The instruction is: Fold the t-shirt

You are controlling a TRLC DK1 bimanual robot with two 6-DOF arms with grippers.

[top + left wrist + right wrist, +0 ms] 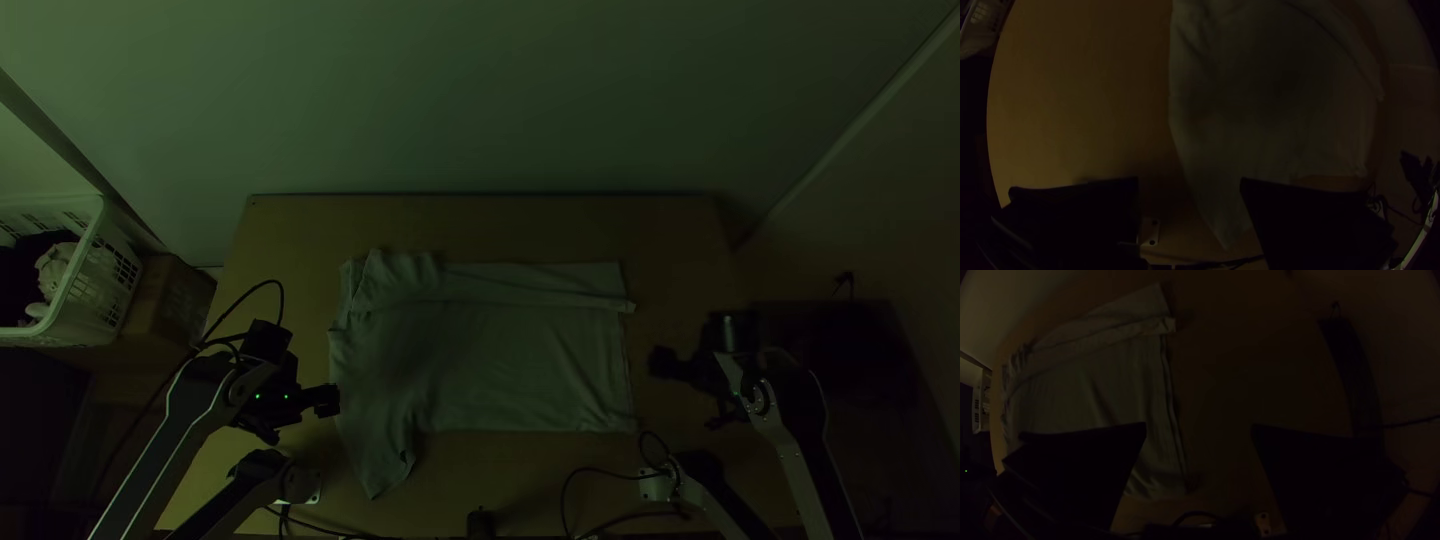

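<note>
A light t-shirt (500, 360) lies flat on the table, its far long side turned over in a strip toward the middle. At its left end one sleeve is bunched on the far side, and the other sticks out toward the near edge. My left gripper (328, 400) is at the shirt's left edge, near that sleeve; in the left wrist view the gripper (1190, 182) is open, the shirt (1260, 110) beyond its fingers. Right of the hem is my right gripper (662, 362); in the right wrist view this gripper (1199, 427) stands open beside the shirt (1110, 380).
Bare wood of the table (480, 225) runs along the far side. A white basket (75, 290) with cloth in it stands off the table at the left, by a brown box (170, 305). Cables and a small black object (480, 522) lie at the near edge.
</note>
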